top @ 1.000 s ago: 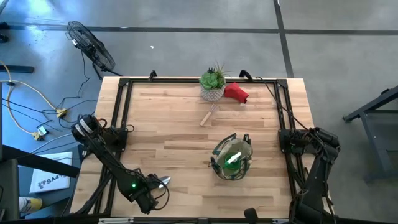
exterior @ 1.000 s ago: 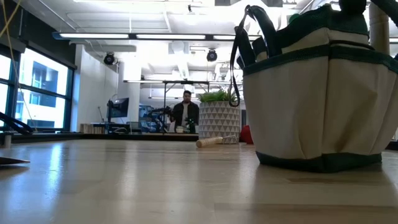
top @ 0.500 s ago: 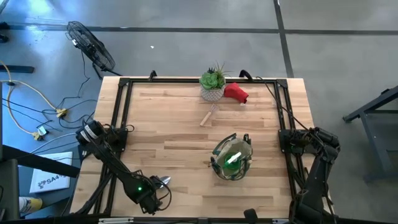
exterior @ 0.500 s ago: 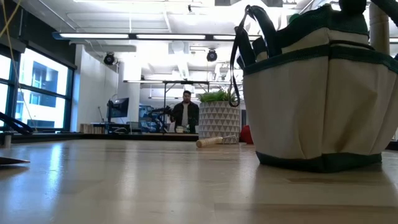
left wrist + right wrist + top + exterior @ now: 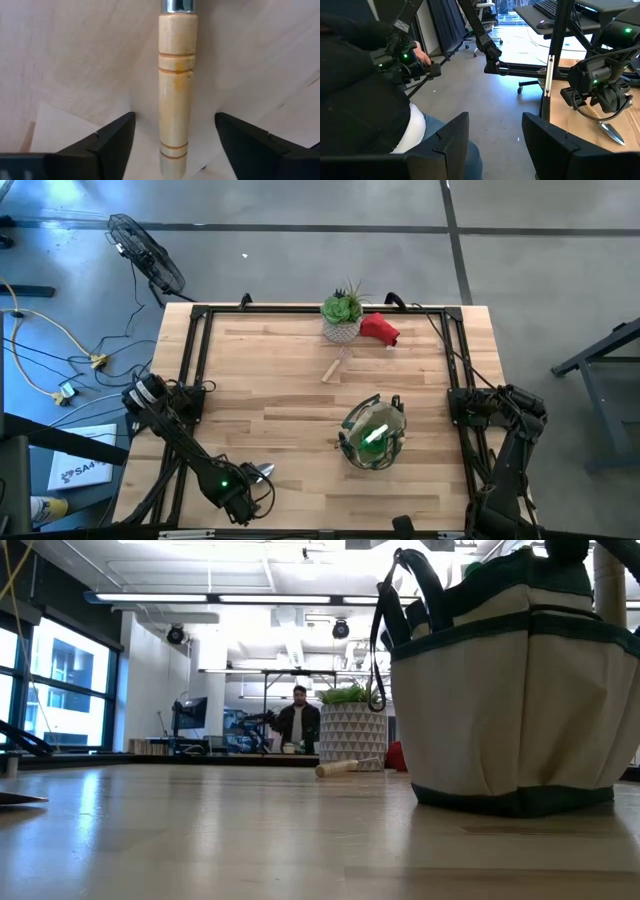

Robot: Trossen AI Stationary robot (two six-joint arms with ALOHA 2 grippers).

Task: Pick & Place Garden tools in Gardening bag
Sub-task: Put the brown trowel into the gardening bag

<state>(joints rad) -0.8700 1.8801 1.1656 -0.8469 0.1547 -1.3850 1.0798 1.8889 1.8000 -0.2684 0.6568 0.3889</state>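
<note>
The big wooden table (image 5: pixel 300 400) holds the gardening bag (image 5: pixel 374 434), which stands near the right side and already has green things inside. It looks soft, so it could tip or slump if pushed. Far from it, near the front left edge, lies a trowel (image 5: pixel 176 75) with a round wooden handle and a shiny metal blade. It is hard and stiff, probably light, and the smooth handle could roll or slip. The left gripper (image 5: pixel 175 142) sits over the handle with its fingers apart, one on each side, not squeezing yet. The middle of the handle looks best to grab. The right gripper (image 5: pixel 495 145) waits off the front edge, fingers apart, empty.
</note>
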